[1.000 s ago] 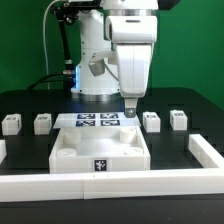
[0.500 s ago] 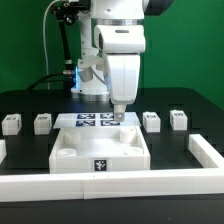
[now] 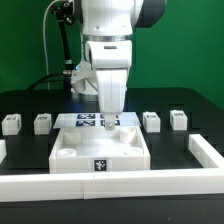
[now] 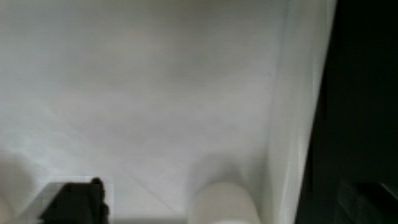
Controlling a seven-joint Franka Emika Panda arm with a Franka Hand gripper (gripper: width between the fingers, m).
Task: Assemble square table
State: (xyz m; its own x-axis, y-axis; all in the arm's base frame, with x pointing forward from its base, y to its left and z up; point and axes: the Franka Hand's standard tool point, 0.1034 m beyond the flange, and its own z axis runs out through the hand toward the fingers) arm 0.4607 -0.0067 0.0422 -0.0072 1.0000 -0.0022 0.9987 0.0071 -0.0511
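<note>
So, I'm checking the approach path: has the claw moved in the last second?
Yes. The claw has shifted toward the exterior view's left, away from the leg beside the marker board and in over the white tabletop's far rim.

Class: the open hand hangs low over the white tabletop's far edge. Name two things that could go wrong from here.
1. The hand is close above the far rim of the square table. Going lower, a finger might strike the rim instead of straddling it.
2. The marker board lies just behind that rim, so a finger could scrape it.
</note>
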